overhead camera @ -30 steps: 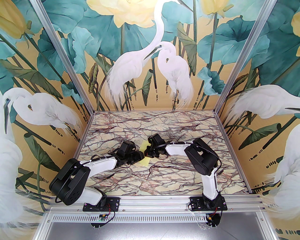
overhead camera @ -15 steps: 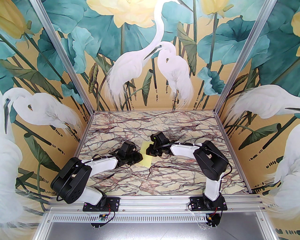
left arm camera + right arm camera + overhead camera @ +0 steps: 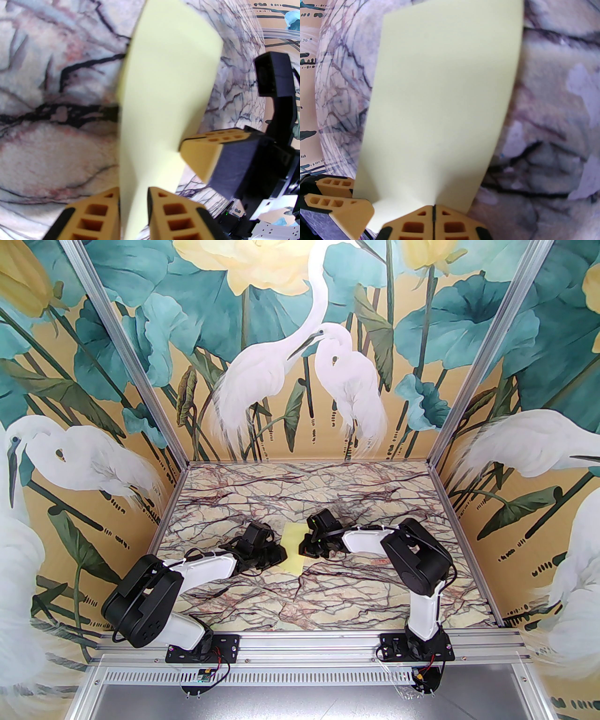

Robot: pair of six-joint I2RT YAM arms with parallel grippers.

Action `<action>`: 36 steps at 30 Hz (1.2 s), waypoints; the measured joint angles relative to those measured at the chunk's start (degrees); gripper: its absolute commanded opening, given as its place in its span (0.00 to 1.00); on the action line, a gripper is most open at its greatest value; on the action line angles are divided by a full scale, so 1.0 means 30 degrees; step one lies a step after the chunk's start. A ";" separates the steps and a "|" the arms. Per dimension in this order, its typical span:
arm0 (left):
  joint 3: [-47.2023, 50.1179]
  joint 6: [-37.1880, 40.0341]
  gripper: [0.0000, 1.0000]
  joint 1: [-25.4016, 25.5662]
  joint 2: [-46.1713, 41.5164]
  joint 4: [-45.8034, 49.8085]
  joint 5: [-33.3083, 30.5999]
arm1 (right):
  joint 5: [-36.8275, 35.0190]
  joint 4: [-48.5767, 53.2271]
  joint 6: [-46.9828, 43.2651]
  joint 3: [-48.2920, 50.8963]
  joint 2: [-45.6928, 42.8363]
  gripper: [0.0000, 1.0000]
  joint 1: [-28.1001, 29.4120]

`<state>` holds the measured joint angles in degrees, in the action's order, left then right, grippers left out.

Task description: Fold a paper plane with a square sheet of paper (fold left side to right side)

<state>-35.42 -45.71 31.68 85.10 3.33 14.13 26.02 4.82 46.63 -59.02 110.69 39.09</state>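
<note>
Roughly at the middle of the worktop (image 3: 328,605), well apart from all 4 edges, holds the pale yellow square sheet of paper (image 3: 295,563) by 2 opposite edges. Pinches its right edge with the right fingers (image 3: 417,227) pressed fully together, a small crease fanning out from the seam. Straddles its left edge with the left fingers (image 3: 98,215) slightly parted, paper passing loosely through the gap between them. Shows 1 tan right finger against the sheet's edge in the left wrist view.
</note>
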 measured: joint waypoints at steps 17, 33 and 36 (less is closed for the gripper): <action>0.0022 -0.1953 0.54 0.0007 0.0430 -0.4932 0.2382 | 0.0299 -0.0554 0.0007 0.0022 0.0211 0.05 0.0000; 0.0656 -0.3417 0.55 0.0000 0.1290 -0.7133 0.2922 | 0.0168 -0.1049 0.0015 0.0933 -0.0576 0.18 -0.0131; 0.0656 -0.3461 0.54 0.0000 0.1290 -0.7140 0.2922 | -0.0015 -0.1581 0.0175 0.1982 -0.1668 0.23 -0.0182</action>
<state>-33.45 -56.10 31.68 88.97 -18.09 22.90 25.98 0.08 47.16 -53.08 105.69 38.54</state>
